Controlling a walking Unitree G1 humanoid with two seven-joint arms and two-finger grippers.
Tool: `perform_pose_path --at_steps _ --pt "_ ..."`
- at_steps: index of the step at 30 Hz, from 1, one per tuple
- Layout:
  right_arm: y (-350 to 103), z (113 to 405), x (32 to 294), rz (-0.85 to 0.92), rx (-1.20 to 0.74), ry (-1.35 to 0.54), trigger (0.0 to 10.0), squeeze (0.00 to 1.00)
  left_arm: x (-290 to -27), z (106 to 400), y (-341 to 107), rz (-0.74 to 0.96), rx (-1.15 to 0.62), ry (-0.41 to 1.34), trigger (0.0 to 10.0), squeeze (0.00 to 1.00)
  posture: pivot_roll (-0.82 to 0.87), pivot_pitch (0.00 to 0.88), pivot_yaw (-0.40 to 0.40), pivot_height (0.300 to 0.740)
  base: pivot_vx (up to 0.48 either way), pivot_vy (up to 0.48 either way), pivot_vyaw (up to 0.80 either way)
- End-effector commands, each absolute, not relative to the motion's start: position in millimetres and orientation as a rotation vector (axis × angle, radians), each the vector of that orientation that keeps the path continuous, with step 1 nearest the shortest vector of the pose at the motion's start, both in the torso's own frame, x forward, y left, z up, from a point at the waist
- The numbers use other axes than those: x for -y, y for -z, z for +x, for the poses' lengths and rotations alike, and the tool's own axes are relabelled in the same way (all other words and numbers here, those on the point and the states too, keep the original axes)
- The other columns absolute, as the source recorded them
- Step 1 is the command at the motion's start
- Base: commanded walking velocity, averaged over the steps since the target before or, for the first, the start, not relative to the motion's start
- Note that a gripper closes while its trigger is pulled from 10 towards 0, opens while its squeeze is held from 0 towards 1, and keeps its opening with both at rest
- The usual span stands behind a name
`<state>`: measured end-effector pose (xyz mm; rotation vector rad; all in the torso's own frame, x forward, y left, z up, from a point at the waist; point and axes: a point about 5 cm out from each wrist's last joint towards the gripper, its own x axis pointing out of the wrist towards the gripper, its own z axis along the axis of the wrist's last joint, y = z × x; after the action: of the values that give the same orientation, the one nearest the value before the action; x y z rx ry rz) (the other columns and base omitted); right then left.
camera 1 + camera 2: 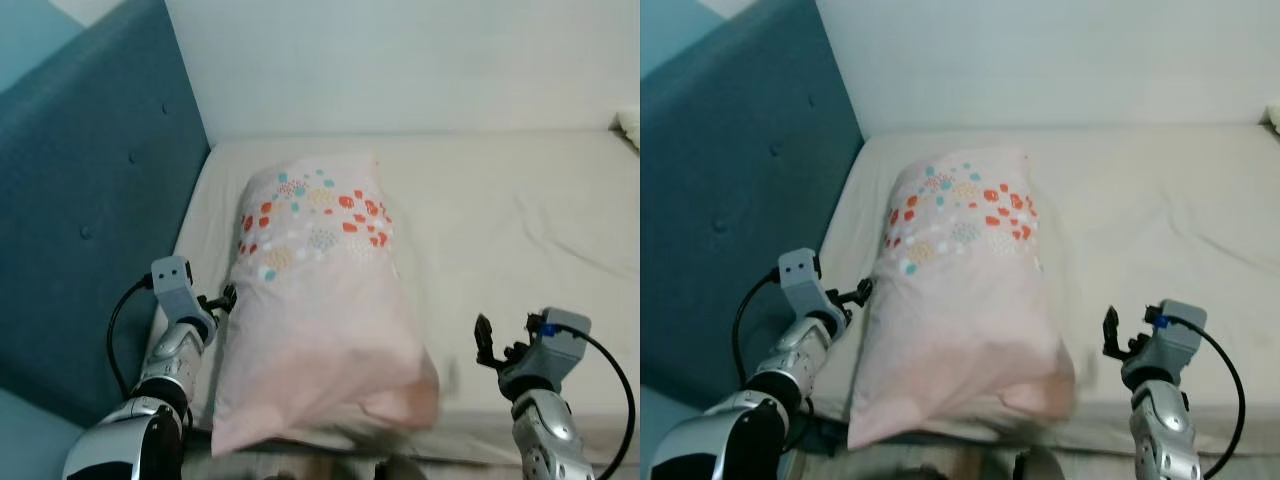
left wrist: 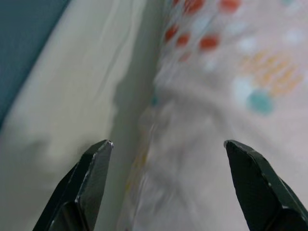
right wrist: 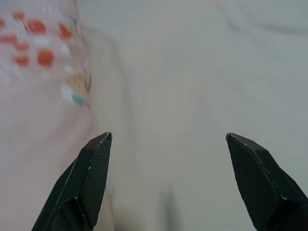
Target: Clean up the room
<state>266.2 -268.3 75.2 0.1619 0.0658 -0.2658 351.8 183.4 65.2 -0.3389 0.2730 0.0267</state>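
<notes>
Pink pillow with coloured dots lying on the cream bed near the blue headboard, left pincer spread wide and empty at its edge, right pincer spread wide and empty over the bare sheet beside it

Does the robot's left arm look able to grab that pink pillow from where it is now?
Probably yes. The left gripper sits right beside the pink pillow with its fingers open, and nothing lies between them on the mattress.
</notes>
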Motion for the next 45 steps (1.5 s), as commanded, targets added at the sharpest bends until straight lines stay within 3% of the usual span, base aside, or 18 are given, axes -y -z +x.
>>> perform_pose_path --at_steps 1,11,12,17,21,25,43,44,45 --pt "-76 260 260 0.215 -0.063 0.242 10.0 0.0 -181 346 -55 -0.363 -0.311 0.006 10.0 0.0 -0.09 0.279 0.076 0.6 0.0 0.0 0.0" --pt "-92 252 256 0.251 -0.025 0.244 10.0 0.0 -177 354 -68 -0.434 -0.253 0.055 10.0 0.0 -0.11 0.319 0.083 0.57 0.0 0.0 0.0" --pt "-95 250 255 0.256 -0.022 0.242 10.0 0.0 -180 357 -73 -0.464 -0.238 0.039 10.0 1.0 -0.11 0.329 0.083 0.565 0.0 0.0 0.0" --pt "-98 248 253 0.264 -0.02 0.235 10.0 0.0 -187 364 -85 -0.538 -0.189 0.017 10.0 1.0 -0.12 0.334 0.085 0.555 0.0 0.0 0.0" --pt "-105 243 247 0.274 -0.02 0.215 10.0 0.0 -199 378 -116 -0.68 -0.052 0.017 10.0 1.0 -0.12 0.355 0.087 0.54 0.0 0.0 0.0" --pt "-108 240 243 0.284 -0.032 0.207 10.0 0.0 -198 384 -135 -0.819 0.048 0.14 10.0 1.0 -0.12 0.365 0.086 0.52 0.0 0.0 0.0" --pt "-110 238 239 0.295 -0.059 0.195 10.0 0.0 -204 378 -156 -1.02 0.182 0.505 10.0 1.0 -0.12 0.371 0.086 0.46 0.0 0.0 0.0" --pt "-110 238 239 0.296 -0.062 0.195 10.0 0.0 -203 377 -157 -1.046 0.188 0.547 10.0 0.52 -0.12 0.371 0.088 0.455 0.0 0.0 0.0" --pt "-110 238 239 0.296 -0.062 0.195 10.0 0.0 -203 377 -157 -1.046 0.188 0.547 10.0 0.52 -0.12 0.371 0.088 0.455 0.0 0.0 0.0"
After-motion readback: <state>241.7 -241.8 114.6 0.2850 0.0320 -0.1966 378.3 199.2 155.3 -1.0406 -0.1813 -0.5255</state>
